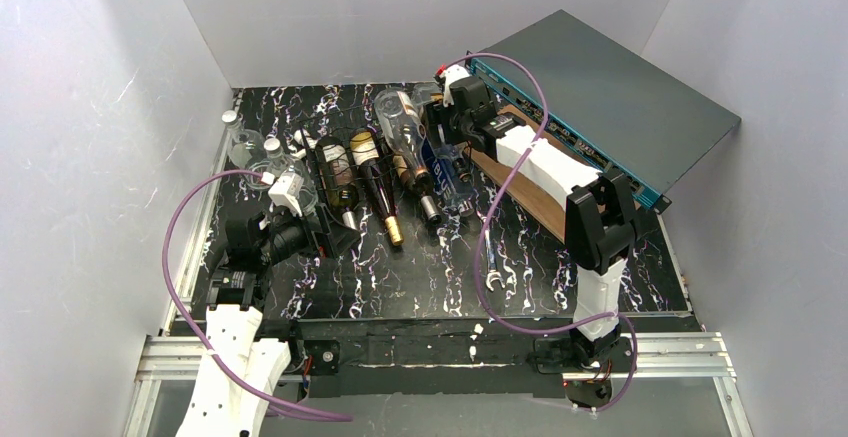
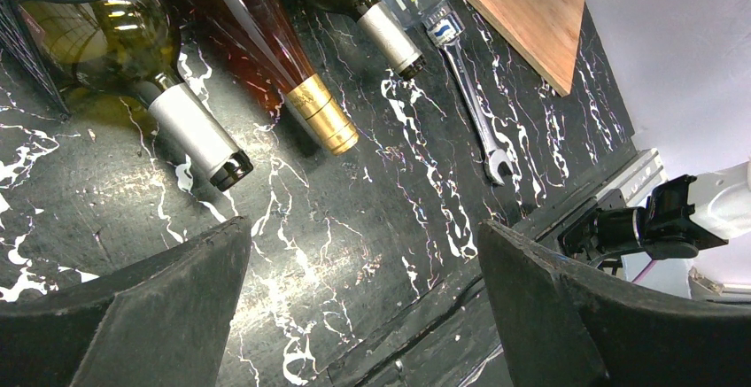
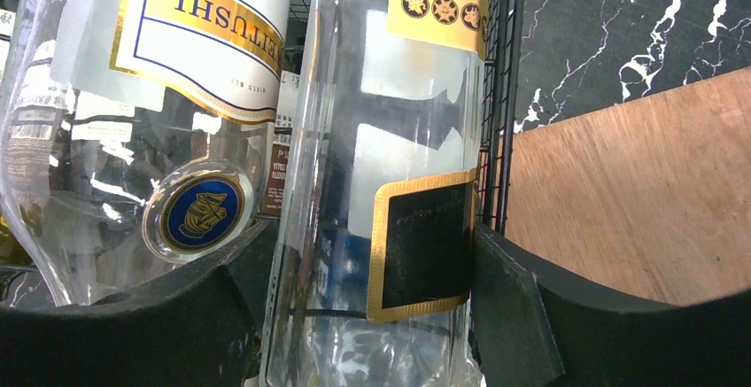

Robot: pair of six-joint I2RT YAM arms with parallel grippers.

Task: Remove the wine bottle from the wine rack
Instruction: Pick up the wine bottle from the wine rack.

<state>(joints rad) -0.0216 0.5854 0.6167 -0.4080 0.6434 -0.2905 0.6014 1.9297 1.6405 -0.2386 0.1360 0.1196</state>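
While on rack (image 3: 498,95), bottle (image 3: 390,121) in pincer (image 3: 370,254)

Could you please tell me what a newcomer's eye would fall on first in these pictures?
First, the row of bottles lying side by side in the black wire wine rack at the middle of the marbled table. Next, the right gripper at the rack's right end, its fingers on both sides of a clear bottle with a gold-edged black label. A flat grey box fills the far right corner.

"38%vol" on the clear bottle (image 3: 354,139), yellow label (image 3: 438,4); "EITUSHI" on the gold-banded label (image 3: 208,15) beside it
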